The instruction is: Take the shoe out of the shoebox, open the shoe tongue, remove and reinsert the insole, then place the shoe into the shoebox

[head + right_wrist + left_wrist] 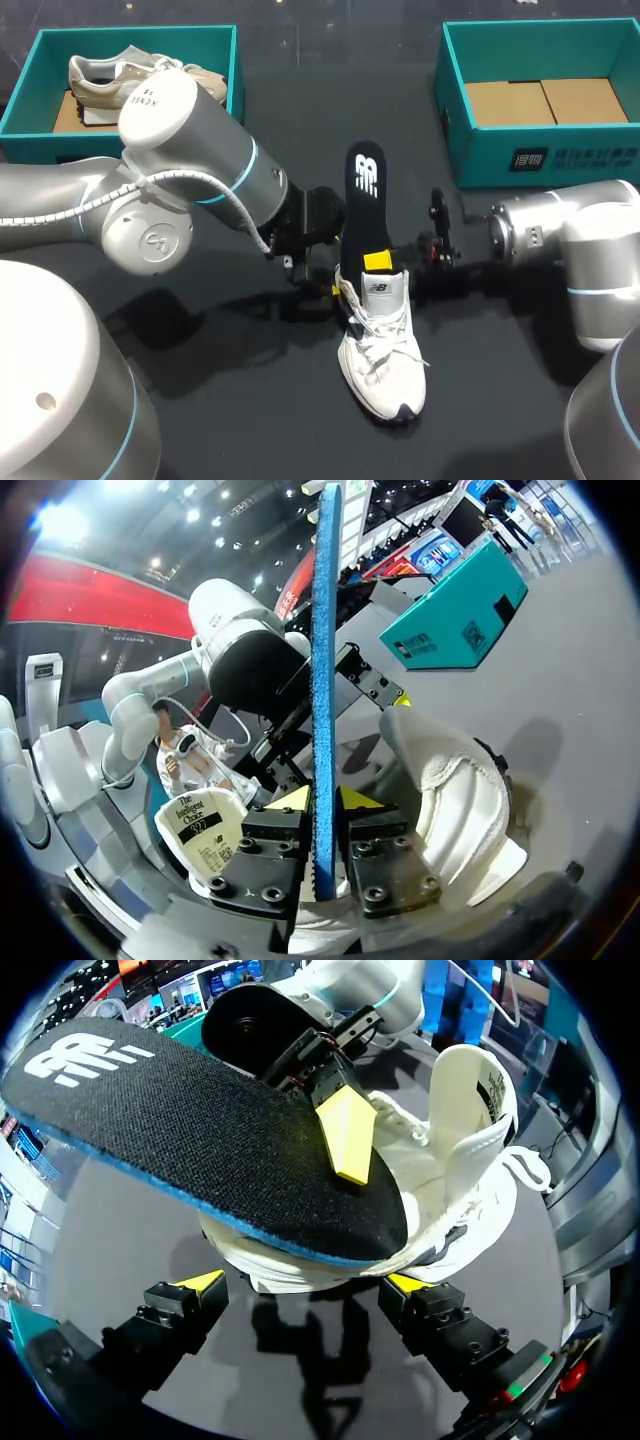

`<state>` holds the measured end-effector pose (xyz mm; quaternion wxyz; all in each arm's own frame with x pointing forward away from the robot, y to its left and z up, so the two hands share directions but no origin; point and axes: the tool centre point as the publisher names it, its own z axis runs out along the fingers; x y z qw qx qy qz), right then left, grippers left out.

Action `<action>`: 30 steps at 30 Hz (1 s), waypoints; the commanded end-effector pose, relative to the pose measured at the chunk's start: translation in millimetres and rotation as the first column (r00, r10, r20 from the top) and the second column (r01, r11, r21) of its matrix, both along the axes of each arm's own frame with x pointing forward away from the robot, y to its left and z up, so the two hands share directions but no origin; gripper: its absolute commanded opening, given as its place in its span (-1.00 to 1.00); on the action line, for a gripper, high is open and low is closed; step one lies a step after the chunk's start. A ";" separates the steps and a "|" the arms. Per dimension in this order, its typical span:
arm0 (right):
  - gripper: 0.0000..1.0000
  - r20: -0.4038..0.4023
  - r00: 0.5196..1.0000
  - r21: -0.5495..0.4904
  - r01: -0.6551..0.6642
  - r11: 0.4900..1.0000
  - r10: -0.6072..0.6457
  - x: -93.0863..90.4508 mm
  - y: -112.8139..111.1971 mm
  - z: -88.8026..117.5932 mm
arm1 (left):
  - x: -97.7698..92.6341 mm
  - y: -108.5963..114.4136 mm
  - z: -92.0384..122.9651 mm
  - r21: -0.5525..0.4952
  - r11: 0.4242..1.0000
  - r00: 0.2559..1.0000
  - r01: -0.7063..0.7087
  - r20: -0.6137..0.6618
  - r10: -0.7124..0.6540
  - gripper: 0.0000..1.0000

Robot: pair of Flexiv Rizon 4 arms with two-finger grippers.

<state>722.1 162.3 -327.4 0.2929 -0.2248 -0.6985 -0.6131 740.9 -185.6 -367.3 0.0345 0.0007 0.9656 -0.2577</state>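
White shoe [382,350] on the dark table [200,420], midway between the two teal shoeboxes at the far left [236,70] and far right [470,150]; toe near, heel far, laces loose, tongue [478,1080] raised. Black, blue-edged insole [365,195] angles out of the collar toward the far side, roughly in line with the shoe. The right gripper [378,262] pinches the insole flat just above the collar. The left gripper [302,1282] straddles the heel, open, with only the near tip close to it. Any withdrawal or reinsertion would probably run along this shared long axis, the right arm carrying it.
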 end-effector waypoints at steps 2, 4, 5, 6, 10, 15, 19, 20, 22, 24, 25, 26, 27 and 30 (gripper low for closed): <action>-0.60 0.004 1.000 -0.012 -0.008 1.000 0.008 3.6 0.4 3.0 | 0.0 0.5 -0.7 -0.002 1.000 1.000 0.002 0.000 -0.002 1.00; -0.59 0.006 1.000 -0.014 -0.010 1.000 0.011 4.4 0.6 3.8 | 0.0 0.5 -0.7 -0.002 1.000 1.000 0.002 0.000 -0.002 1.00; -0.59 0.006 1.000 -0.014 -0.012 1.000 0.012 4.7 0.6 4.0 | 0.0 0.5 -0.7 -0.002 1.000 1.000 0.002 0.000 -0.002 1.00; -0.58 0.007 1.000 -0.015 -0.013 1.000 0.013 5.0 0.7 4.3 | 0.0 0.5 -0.7 -0.002 1.000 1.000 0.002 0.000 -0.002 1.00; -0.57 0.008 1.000 -0.017 -0.018 1.000 0.018 5.5 1.2 5.2 | 0.0 0.5 -0.7 -0.002 1.000 1.000 0.002 0.000 -0.002 1.00; -0.53 0.013 1.000 -0.018 -0.026 1.000 0.026 6.7 1.7 8.4 | 0.0 0.5 -0.7 -0.002 1.000 1.000 0.002 0.000 -0.002 1.00; -0.43 0.021 0.999 -0.020 -0.031 0.999 0.032 9.4 2.6 12.5 | 0.0 0.5 -0.7 -0.002 1.000 1.000 0.002 0.000 -0.002 1.00; -0.41 0.023 0.999 -0.021 -0.032 0.999 0.032 10.1 2.8 13.2 | 0.0 0.5 -0.7 -0.002 1.000 1.000 0.002 0.000 -0.002 1.00; -0.40 0.025 0.999 -0.021 -0.032 0.999 0.032 10.6 2.8 13.5 | 0.0 0.5 -0.7 -0.002 1.000 1.000 0.002 0.000 -0.002 1.00; -0.42 0.028 0.999 -0.024 -0.035 0.999 0.036 11.7 2.9 14.2 | 0.0 0.5 -0.7 -0.002 1.000 1.000 0.002 0.000 -0.002 1.00; -0.42 0.028 0.999 -0.024 -0.036 0.999 0.037 12.2 3.0 14.5 | 0.0 0.5 -0.7 -0.002 1.000 1.000 0.002 0.000 -0.002 1.00; -0.44 0.030 0.999 -0.026 -0.040 0.999 0.040 13.8 3.4 15.7 | 0.0 0.5 -0.7 -0.002 1.000 1.000 0.002 0.000 -0.002 1.00; -0.44 0.031 0.999 -0.027 -0.041 0.999 0.042 15.0 3.8 16.8 | 0.0 0.5 -0.7 -0.002 1.000 1.000 0.002 0.000 -0.002 1.00; -0.46 0.037 0.998 -0.032 -0.048 0.998 0.049 19.1 5.4 21.1 | 0.0 0.5 -0.7 -0.002 1.000 1.000 0.002 0.000 -0.002 1.00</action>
